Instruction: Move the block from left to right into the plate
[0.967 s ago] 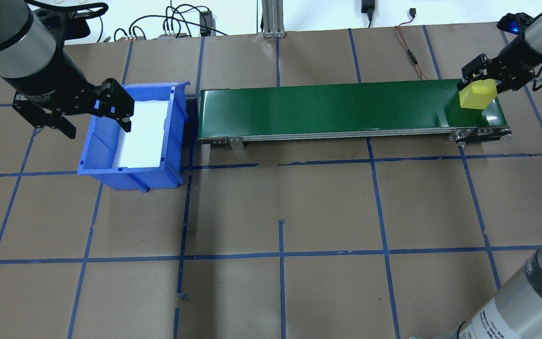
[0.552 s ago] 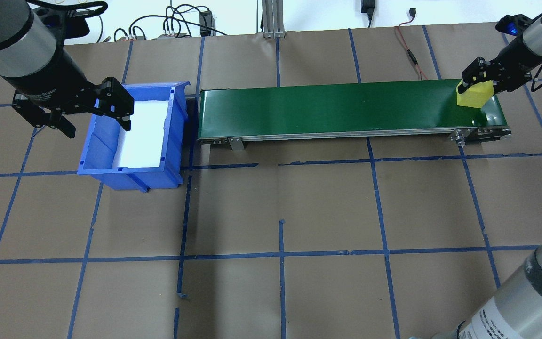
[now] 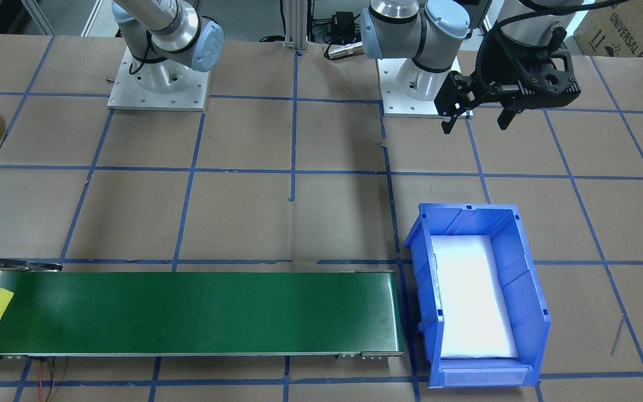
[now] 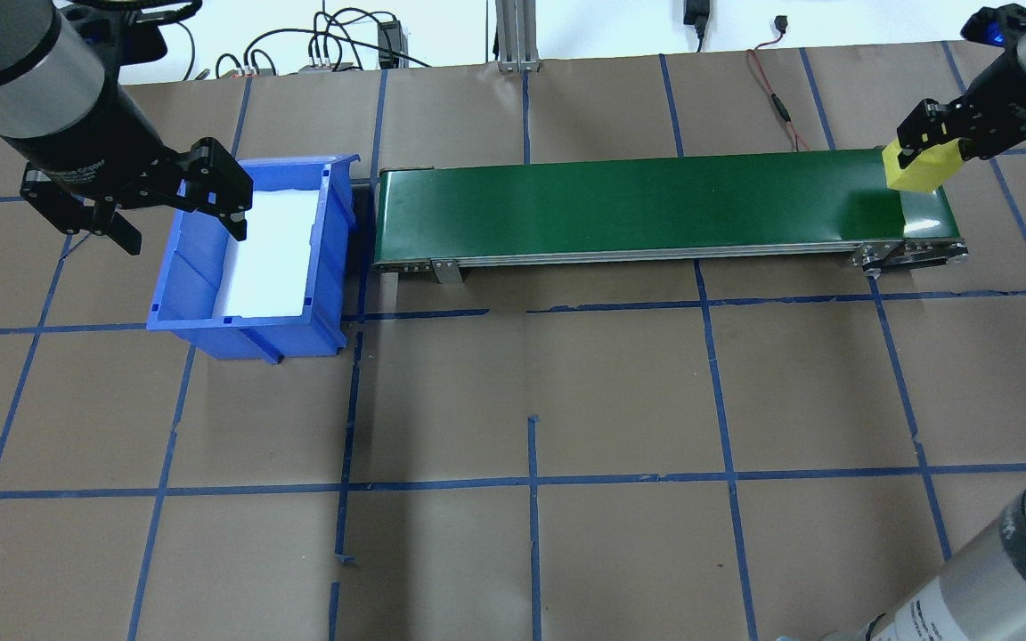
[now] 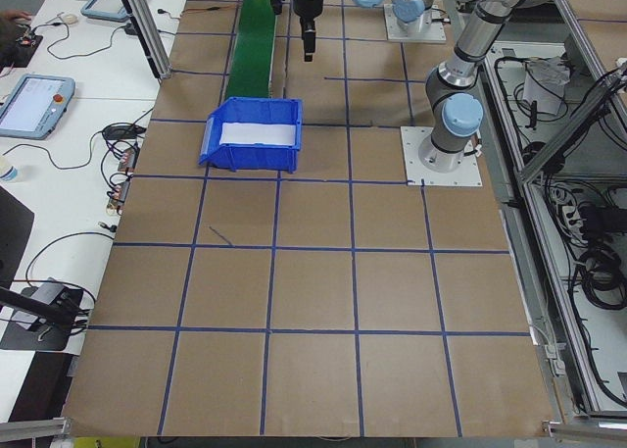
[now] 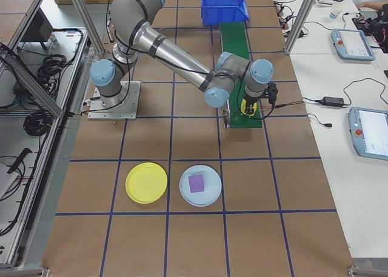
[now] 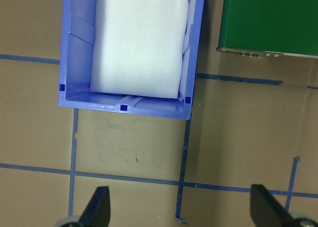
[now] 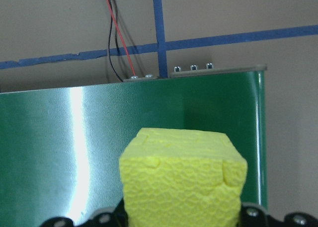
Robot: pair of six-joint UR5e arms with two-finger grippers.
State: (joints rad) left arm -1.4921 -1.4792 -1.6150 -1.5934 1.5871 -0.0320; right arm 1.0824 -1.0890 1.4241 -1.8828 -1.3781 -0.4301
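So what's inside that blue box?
The blue box holds only a white foam pad lying flat on its floor. No block is in it. Whatever lies beneath the pad is covered.

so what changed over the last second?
The right gripper, shut on the yellow foam cube, carried it toward the far right end of the green conveyor belt, apparently lifting. The left gripper shifted only slightly, still open over the table beside the blue bin.

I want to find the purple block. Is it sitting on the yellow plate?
No, the purple block lies on the pale blue plate, while the yellow plate beside it holds nothing.
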